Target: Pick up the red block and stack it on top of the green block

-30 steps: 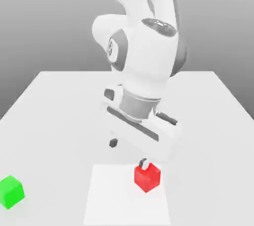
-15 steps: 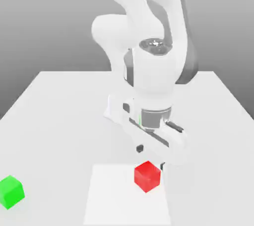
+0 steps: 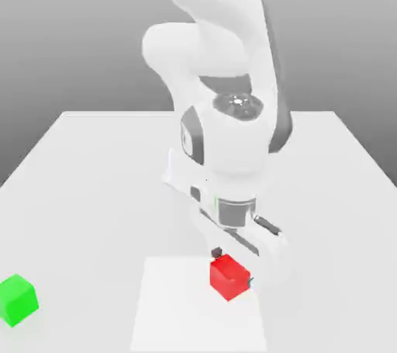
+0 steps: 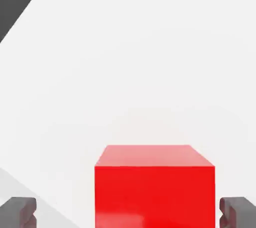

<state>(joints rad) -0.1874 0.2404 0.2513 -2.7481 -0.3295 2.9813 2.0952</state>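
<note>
The red block (image 3: 228,278) sits on the white table near the front edge, on a brighter square patch. My gripper (image 3: 232,268) has come down over it, open, one dark fingertip (image 3: 216,252) at the block's back left corner and the other at its right side. In the hand view the red block (image 4: 155,184) lies between the two dark fingertips (image 4: 19,212), with a gap on each side. The green block (image 3: 17,299) rests far off toward the exterior view's left, near the table's front corner.
The white table (image 3: 93,181) spreads out around the arm, with its edges in sight at the back and both sides. A brighter rectangular patch (image 3: 178,320) lies under the red block.
The hand has turned and dropped from above and behind the red block until its open fingers straddle it. Neither block has moved.
</note>
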